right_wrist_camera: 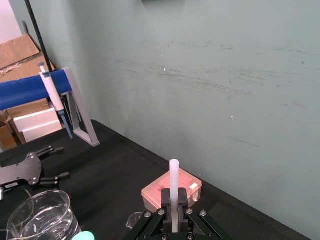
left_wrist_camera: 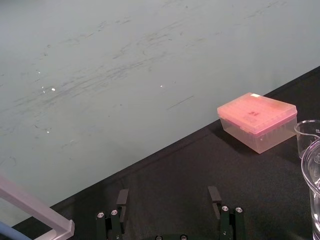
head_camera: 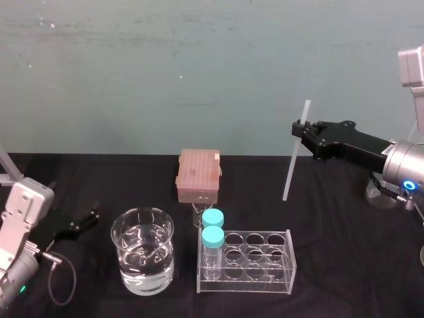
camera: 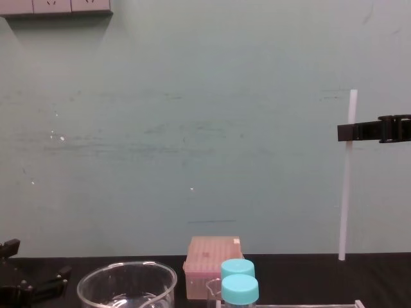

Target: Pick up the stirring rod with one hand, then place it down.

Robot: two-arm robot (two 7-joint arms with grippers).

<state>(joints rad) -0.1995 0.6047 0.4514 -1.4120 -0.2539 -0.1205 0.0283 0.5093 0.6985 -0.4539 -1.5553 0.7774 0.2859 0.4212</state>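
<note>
your right tool (head_camera: pixel 301 130) is out over the right side of the counter (head_camera: pixel 344 225), fingers pressed in on the stirring rod (head_camera: pixel 294 158). it pinches the rod high up, so a short stub shows above the fingers and the long part hangs below.

in the chest view the stirring rod (camera: pixel 346 192) stands close to upright, with the right tool (camera: pixel 347 131) reaching in from the right edge at about the rod's upper third. from the head view the rod leans a little, top toward the right. its lower end is down near the counter, to the right of the pink tip box (head_camera: pixel 198 175) and behind the right end of the clear tube rack (head_camera: pixel 246 264) — you cannot tell whether the tip touches the surface.

the right wrist view looks across at the rod (right_wrist_camera: pixel 174 186), clamped between the two black fingers of the right tool (right_wrist_camera: pixel 174 212).

your left tool (head_camera: pixel 89 221) sits low at the left of the counter, well apart from the rod. its fingers are spread with nothing between them, as the left wrist view shows (left_wrist_camera: pixel 168 197).

two blue-capped bottles (head_camera: pixel 212 228) stand in the rack's left end, and a glass beaker of water (head_camera: pixel 142 260) sits just left of the rack.
</note>
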